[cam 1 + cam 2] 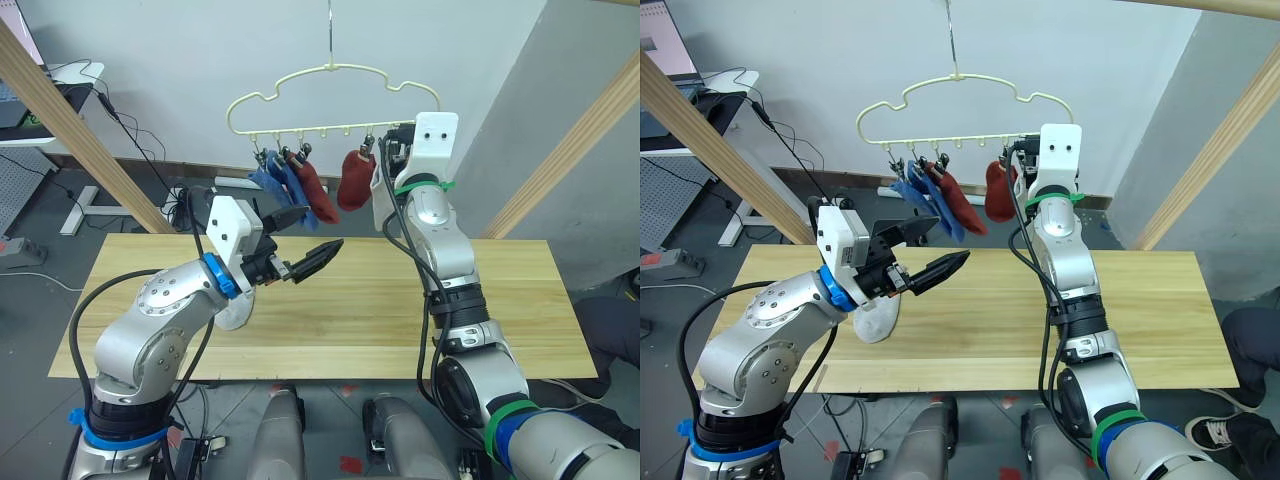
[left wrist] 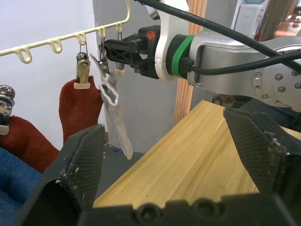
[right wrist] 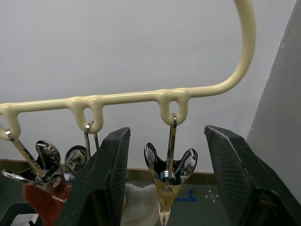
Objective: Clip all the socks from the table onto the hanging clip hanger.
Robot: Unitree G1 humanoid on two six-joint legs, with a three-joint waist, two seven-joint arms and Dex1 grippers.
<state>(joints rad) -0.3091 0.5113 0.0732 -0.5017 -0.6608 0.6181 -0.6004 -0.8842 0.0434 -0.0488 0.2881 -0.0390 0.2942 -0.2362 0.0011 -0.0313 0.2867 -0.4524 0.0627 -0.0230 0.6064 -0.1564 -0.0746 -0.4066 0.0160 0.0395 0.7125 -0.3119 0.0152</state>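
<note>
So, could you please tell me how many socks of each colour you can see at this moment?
Blue socks: 2, on the clip hanger
Rust-red socks: 2, on the clip hanger
Light grey socks: 2, one on the clip hanger, one lying on the table
Total: 6 socks

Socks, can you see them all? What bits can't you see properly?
- Grey sock on the table: the left arm covers most of it in both eye views.
- Blue socks: bunched against a red sock, so their number is unclear.
- Clip in the right wrist view: its tip is cut off by the bottom edge, so what it bites is hidden.
</note>
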